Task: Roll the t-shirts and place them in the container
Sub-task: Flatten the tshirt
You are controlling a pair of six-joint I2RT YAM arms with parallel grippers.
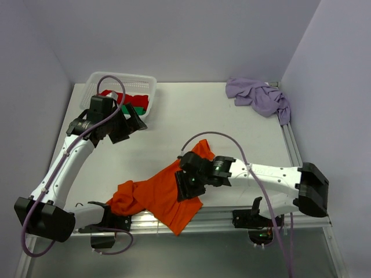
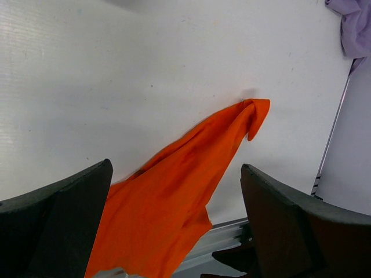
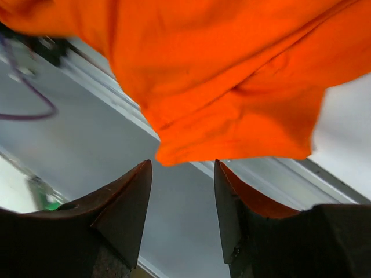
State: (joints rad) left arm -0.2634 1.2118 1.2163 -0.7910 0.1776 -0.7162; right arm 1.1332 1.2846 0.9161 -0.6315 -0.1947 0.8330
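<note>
The orange t-shirt (image 1: pixel 156 200) lies crumpled in a diagonal strip across the near middle of the table, its lower end draped over the front rail. My right gripper (image 1: pixel 190 185) hovers over its middle. In the right wrist view the jaws (image 3: pixel 182 163) stand apart with nothing between them, and the orange t-shirt's hem (image 3: pixel 232 87) is just beyond the tips. My left gripper (image 1: pixel 128 128) is raised at the back left, wide open and empty; its view looks down on the orange t-shirt (image 2: pixel 174 191). The lilac t-shirt (image 1: pixel 258 95) lies bunched in the far right corner and also shows in the left wrist view (image 2: pixel 353 26).
A white mesh basket (image 1: pixel 124 78) stands at the back left, just behind the left gripper, with red and green cloth (image 1: pixel 130 99) in it. An aluminium rail (image 1: pixel 232 217) runs along the table's near edge and another rail (image 1: pixel 290 145) along the right side.
</note>
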